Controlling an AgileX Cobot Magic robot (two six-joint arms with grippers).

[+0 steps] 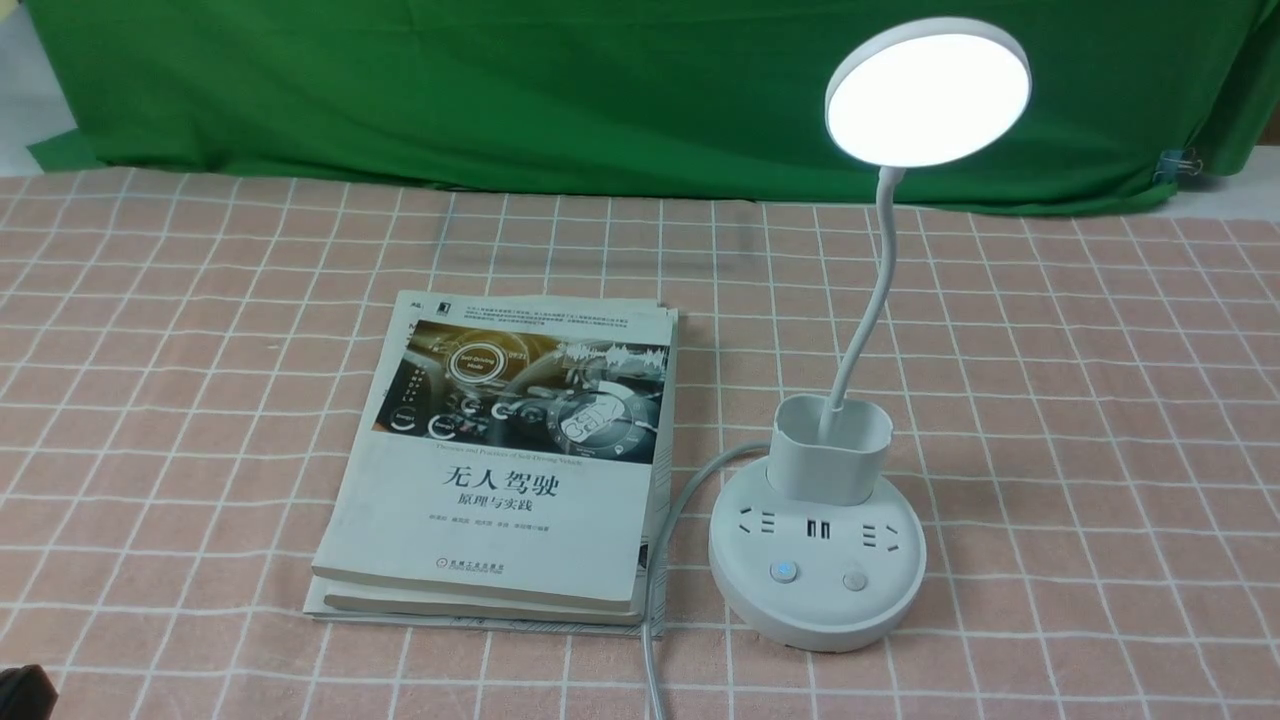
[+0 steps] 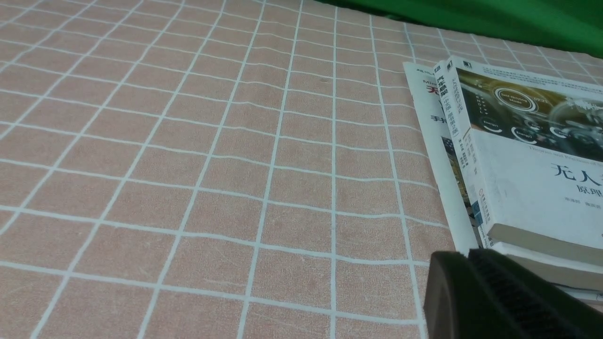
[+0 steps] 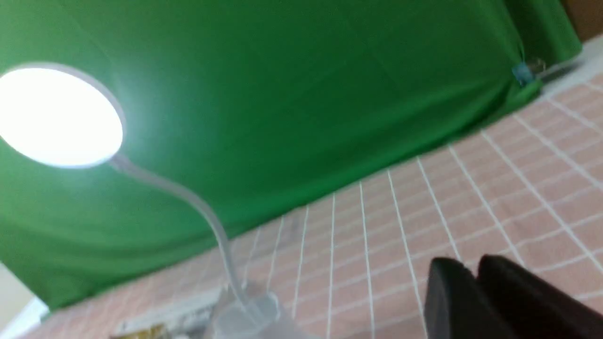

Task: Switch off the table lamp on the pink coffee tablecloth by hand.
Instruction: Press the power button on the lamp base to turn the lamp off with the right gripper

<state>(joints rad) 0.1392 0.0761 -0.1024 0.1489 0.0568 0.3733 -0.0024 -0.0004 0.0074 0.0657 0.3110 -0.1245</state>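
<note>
The white table lamp stands on the pink coffee tablecloth [image 1: 1100, 400] at the right. Its round disc head [image 1: 927, 92] is lit. The bendy neck rises from the cup holder [image 1: 830, 450] on the round base [image 1: 817, 600]. The base has sockets and two buttons; the left button [image 1: 783, 572] glows blue and the right button [image 1: 855, 580] is plain. My right gripper [image 3: 471, 266] is slightly open, closing and empty, above the cloth and apart from the lamp, whose lit head [image 3: 59, 117] shows in its view. My left gripper [image 2: 468, 254] is shut and empty, above the cloth at the front, off to the left of the books.
Stacked books [image 1: 510, 460] lie left of the lamp base, also in the left wrist view [image 2: 527, 179]. The lamp's grey cable [image 1: 665, 540] runs between books and base to the front edge. A green cloth [image 1: 500, 90] hangs at the back. A dark arm part [image 1: 25, 690] shows bottom left.
</note>
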